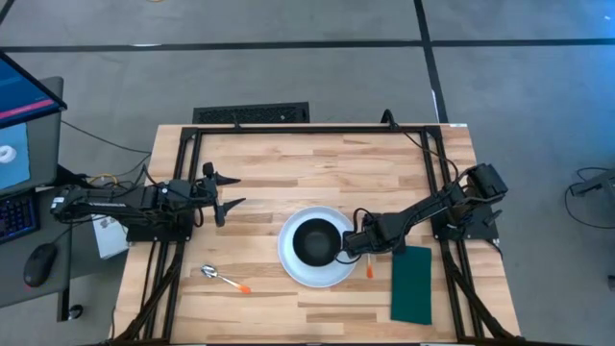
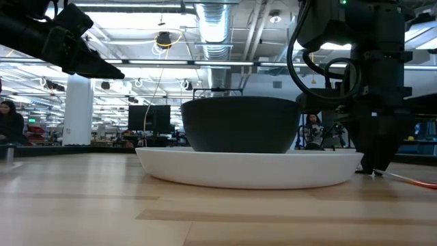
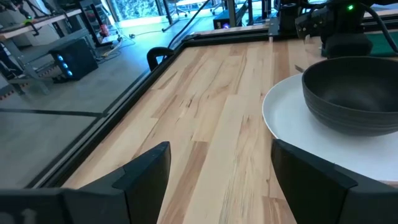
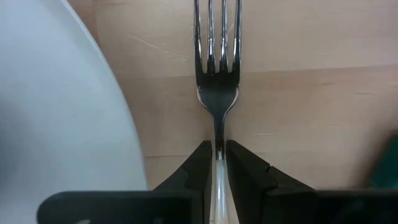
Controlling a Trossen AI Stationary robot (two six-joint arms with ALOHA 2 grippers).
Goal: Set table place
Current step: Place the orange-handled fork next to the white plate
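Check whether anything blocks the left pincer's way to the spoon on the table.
Nothing visible does. The left pincer is open above bare wood, and the spoon lies alone on the table nearer the front edge, well left of the plate. The right pincer is shut on the fork beside the plate.

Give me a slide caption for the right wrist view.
Right gripper pinching the fork beside the white plate.

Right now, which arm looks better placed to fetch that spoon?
Probably the left. Its open end effector hovers nearest the spoon; the right end effector is shut on the fork.
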